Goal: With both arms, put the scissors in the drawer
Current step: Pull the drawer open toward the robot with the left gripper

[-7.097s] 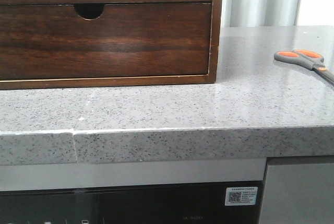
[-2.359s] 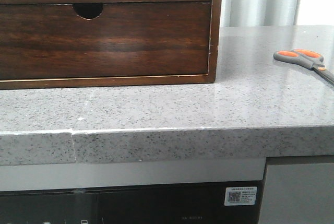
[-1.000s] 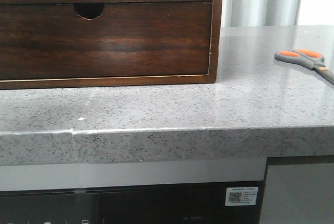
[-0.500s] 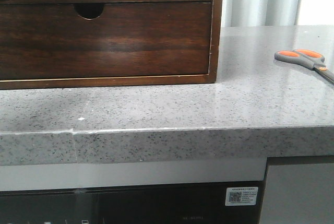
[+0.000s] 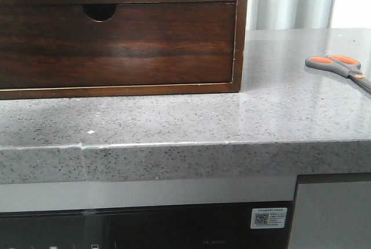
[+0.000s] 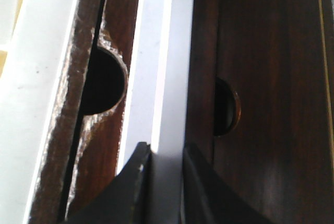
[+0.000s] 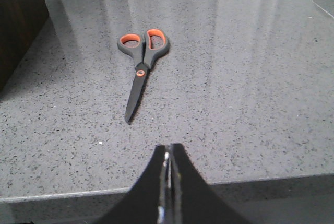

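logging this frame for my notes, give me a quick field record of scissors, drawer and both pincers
scissors: lying flat on the grey counter, blades closed, untouched
drawer: notched front looks closed in the front view
left pincer: fingers close either side of a pale strip beside a finger notch; contact unclear
right pincer: shut, empty, short of the scissors
cabinet: on the counter, left of the scissors

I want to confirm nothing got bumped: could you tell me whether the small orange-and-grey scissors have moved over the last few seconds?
No. The small orange-and-grey scissors lie at the same spot on the grey speckled countertop, equally far right of the dark wooden cabinet.
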### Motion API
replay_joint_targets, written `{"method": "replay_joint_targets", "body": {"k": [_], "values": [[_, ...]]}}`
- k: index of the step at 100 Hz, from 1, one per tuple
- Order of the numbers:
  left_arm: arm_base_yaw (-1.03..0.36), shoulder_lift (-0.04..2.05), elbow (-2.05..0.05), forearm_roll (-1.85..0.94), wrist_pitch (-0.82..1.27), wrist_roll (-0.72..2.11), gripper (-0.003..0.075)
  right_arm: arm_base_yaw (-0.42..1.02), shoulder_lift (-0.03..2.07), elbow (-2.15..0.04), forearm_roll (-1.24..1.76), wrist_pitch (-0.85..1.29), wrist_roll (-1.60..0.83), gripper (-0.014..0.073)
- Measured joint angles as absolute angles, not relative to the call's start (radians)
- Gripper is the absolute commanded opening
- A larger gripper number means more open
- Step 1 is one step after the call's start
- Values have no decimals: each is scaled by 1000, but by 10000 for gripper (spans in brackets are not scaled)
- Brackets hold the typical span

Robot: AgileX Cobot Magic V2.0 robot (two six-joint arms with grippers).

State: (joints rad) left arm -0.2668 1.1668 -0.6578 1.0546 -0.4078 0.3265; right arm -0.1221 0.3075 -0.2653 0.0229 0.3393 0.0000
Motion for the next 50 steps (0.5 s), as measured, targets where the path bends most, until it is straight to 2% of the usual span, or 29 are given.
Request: {"method": "replay_joint_targets", "body": {"k": [50], "values": [[-267,1058,-573,1063,-412,328,4,-122,308,-265,23,339,0,-106]]}}
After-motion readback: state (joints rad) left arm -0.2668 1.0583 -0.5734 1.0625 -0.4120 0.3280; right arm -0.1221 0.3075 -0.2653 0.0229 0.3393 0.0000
